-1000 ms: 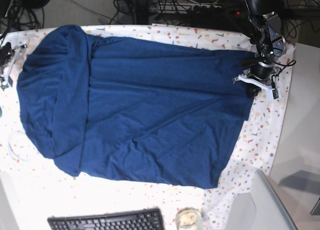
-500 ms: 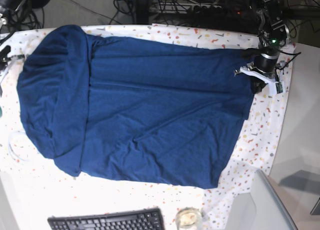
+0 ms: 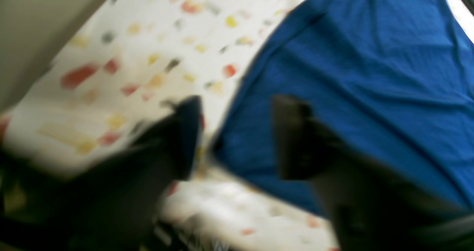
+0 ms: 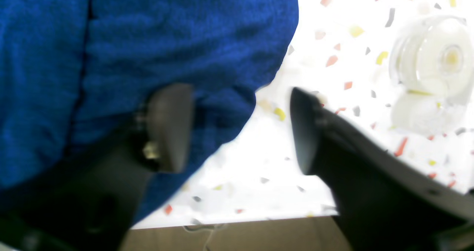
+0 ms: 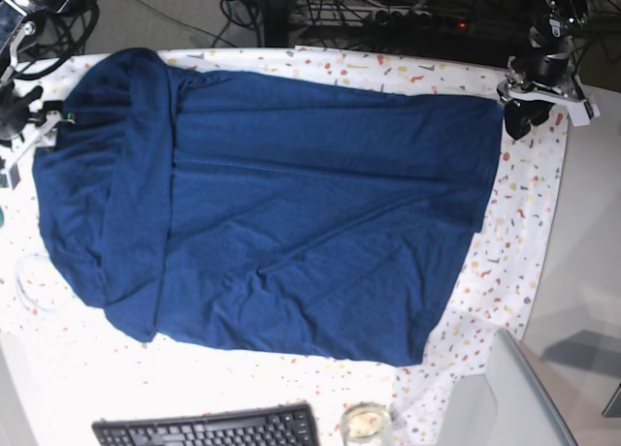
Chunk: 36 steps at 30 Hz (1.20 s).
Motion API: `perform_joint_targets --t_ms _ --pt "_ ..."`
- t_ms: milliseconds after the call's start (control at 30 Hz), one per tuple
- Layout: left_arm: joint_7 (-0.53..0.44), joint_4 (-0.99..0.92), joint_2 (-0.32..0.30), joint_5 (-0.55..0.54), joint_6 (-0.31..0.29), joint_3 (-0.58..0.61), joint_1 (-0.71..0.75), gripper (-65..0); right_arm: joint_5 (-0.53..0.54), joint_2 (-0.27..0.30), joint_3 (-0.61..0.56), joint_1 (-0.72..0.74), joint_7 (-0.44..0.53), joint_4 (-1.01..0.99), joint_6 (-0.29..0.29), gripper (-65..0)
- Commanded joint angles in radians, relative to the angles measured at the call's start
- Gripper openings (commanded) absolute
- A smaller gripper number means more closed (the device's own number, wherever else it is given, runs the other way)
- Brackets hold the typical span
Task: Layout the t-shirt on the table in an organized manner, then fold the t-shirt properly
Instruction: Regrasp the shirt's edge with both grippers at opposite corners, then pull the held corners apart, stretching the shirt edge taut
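The dark navy t-shirt (image 5: 291, 213) lies spread over the speckled white table (image 5: 514, 262), its left part doubled over in a broad fold. My left gripper (image 5: 518, 119) hovers at the shirt's far right corner. In the left wrist view that gripper (image 3: 237, 136) is open, blurred, above the hem of the t-shirt (image 3: 370, 77) with nothing between its fingers. My right gripper (image 5: 34, 131) sits at the shirt's left edge. In its wrist view this gripper (image 4: 239, 132) is open too, one finger (image 4: 170, 129) over the t-shirt (image 4: 148, 40), the other over bare table (image 4: 259, 169).
A black keyboard (image 5: 209, 429) and a small glass jar (image 5: 366, 424) sit at the front edge. A clear tape roll (image 4: 433, 69) stands beside the right gripper. A white loop (image 5: 27, 281) lies at the left, a grey panel (image 5: 505, 398) at the front right.
Both grippers went from shut to open. The left arm rose toward the far right corner. The right arm moved over to the shirt's left edge.
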Motion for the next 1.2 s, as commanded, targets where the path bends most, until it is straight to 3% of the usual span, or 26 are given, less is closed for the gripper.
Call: perform_joint_targets --t_ms 0,67,267,367,500,567,733,1167 --pt "-0.019 0.004 -0.012 -0.017 -0.014 -0.001 0.001 -25.5 0.026 0.012 0.006 -0.003 0.014 0.022 -0.001 -17.6" --pt "-0.019 -0.019 -0.012 -0.019 -0.014 0.003 -0.002 -23.0 0.067 0.012 0.006 -0.020 0.014 0.020 -0.001 -13.2" --pt "-0.019 -0.127 -0.004 -0.019 -0.017 0.006 -0.065 -23.0 0.140 0.012 0.006 -0.051 0.014 0.017 -0.001 -14.3" --pt "-0.019 -0.165 -0.004 -0.017 -0.063 0.033 -0.090 -23.2 0.140 0.012 0.006 -0.051 0.014 0.017 -0.001 -14.3" --pt "-0.019 -0.185 -0.004 -0.017 -0.072 0.088 -0.093 -23.5 0.144 0.011 0.113 -0.041 0.014 0.017 -0.001 -14.3" --pt "-0.019 -0.185 -0.003 -0.019 -0.072 0.101 -0.090 -28.6 0.153 0.009 0.170 -0.029 0.008 0.017 -0.001 -13.7" --pt "-0.017 -0.179 -0.004 -0.019 -0.072 0.098 -0.078 -65.0 0.255 0.021 0.208 -0.037 -0.071 -0.048 -0.001 -10.5" --pt "-0.016 -0.101 -0.010 -0.019 -0.072 0.098 -0.016 -65.0 0.265 0.011 0.202 -0.057 -0.083 -0.189 -0.001 -10.5"
